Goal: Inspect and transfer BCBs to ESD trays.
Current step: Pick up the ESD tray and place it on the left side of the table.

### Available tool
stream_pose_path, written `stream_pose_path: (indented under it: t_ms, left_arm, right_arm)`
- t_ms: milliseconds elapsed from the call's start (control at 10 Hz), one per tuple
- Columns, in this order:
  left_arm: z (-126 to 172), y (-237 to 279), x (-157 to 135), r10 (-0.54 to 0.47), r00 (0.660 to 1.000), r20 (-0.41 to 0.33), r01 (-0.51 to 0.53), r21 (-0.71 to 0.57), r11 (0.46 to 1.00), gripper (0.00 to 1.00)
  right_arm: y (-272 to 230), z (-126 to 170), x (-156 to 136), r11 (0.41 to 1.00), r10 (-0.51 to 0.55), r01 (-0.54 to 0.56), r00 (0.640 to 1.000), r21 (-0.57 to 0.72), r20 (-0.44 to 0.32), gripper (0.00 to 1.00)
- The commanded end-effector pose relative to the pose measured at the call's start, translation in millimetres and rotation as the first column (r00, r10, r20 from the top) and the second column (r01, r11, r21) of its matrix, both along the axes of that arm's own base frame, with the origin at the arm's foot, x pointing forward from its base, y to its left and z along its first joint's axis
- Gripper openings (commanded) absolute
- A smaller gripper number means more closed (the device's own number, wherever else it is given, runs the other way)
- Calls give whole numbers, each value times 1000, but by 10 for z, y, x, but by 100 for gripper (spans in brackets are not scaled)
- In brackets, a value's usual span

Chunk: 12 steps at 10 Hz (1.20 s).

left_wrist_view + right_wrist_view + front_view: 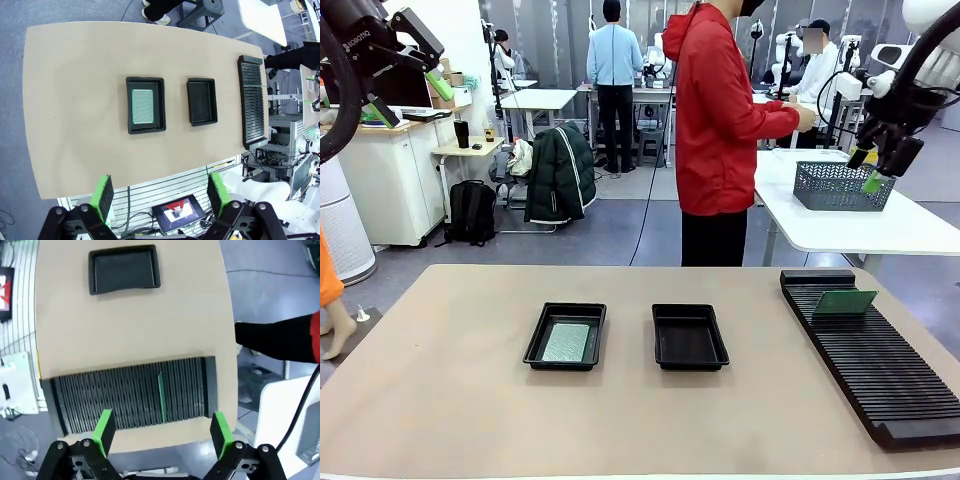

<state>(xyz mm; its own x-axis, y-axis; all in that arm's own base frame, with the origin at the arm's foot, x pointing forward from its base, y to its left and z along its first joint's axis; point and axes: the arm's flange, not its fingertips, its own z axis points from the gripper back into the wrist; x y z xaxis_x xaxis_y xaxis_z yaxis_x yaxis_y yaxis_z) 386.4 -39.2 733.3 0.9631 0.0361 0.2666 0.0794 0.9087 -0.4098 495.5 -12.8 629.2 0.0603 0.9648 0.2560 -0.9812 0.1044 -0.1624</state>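
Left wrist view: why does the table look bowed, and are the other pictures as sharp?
Left wrist view: the wide lens bows the table edges, yet the green board is crisp. Right wrist view: softer, the slotted rack slightly blurred. Front view: straight edges, even light, faint shadows.

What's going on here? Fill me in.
Nobody is handling anything right now. Both arms hang above the table, left gripper and right gripper open and empty. One green board lies flat in the left tray; the right tray is empty. A second board stands upright in the slotted rack at the robot's right. The person in red stands at the far side, facing another table.
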Motion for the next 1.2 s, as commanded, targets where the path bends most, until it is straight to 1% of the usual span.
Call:
stream_pose_path:
  t_ms: [0,300,400,700,800,900,1100]
  left_arm:
    - [-16,13,-2,-1,1000,2,1,-6,1000,100]
    - [-16,13,-2,-1,1000,2,1,-6,1000,100]
    - [-16,13,-2,-1,1000,2,1,-6,1000,100]
    - [0,0,0,0,1000,0,0,0,1000,100]
    - [-53,-10,136,31,999,-41,-30,36,999,100]
    - [-256,-95,266,-1,997,-75,3,38,999,100]
    - [-744,-279,408,-76,985,-154,83,41,996,100]
  right_arm:
    - [-115,11,-24,998,54,-53,998,-26,37,100]
    - [-63,31,-74,998,56,-55,997,-24,49,100]
    - [-79,39,-20,998,53,-53,998,-15,26,100]
    - [-79,39,-20,998,53,-53,998,-15,26,100]
    - [-79,39,-20,998,53,-53,998,-15,26,100]
    - [-79,39,-20,998,53,-53,998,-15,26,100]
    - [-79,39,-20,998,53,-53,998,-15,26,100]
